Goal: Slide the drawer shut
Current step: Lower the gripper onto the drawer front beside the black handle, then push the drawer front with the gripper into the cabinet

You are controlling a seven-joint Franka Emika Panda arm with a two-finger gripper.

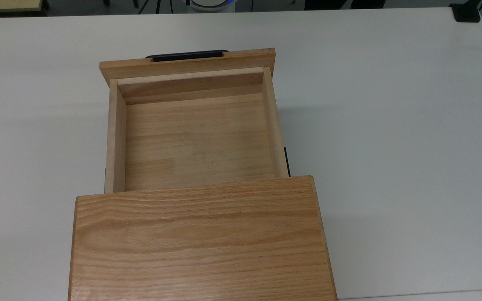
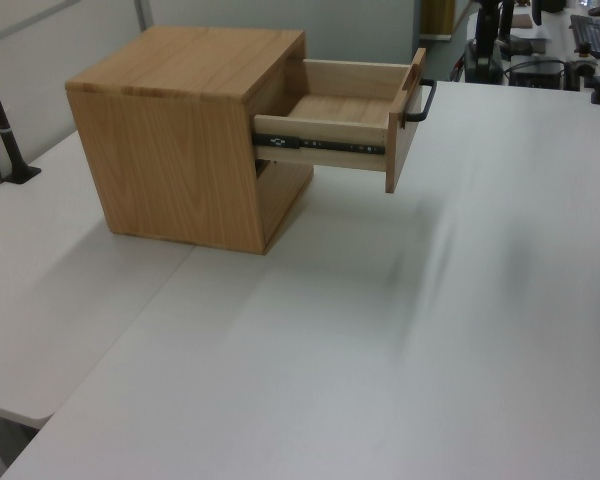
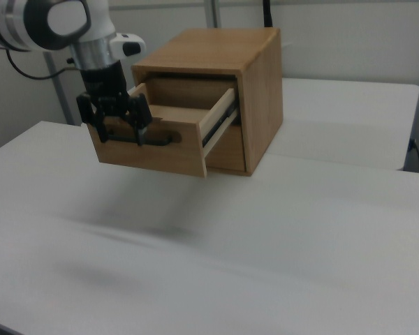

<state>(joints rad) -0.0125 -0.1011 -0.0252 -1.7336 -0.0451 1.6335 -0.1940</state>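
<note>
**Drawer fully open, gripper in front of its handle, closing not begun**

In front of the drawer's front panel, in the right view, the black two-finger gripper (image 3: 117, 125) hung from the white arm (image 3: 52, 21), pointing down. Its fingers (image 3: 96, 124) stood apart, short of the thin black bar handle (image 3: 153, 138), and appeared to hold nothing.

The light oak drawer (image 1: 195, 138) stood pulled far out of the oak cabinet (image 1: 199, 238). In the top view its bare floor lay open to the camera, with nothing inside. In the left view the black slide rail (image 2: 320, 146) along its side was exposed for most of its length, and the front panel hung well clear of the cabinet's opening, above the white table (image 2: 400, 330).

Judged from this, none of the closing had been done. The whole travel remained: the drawer needed a straight push along its rails, against the front panel or handle, until the panel met the cabinet face.
</note>
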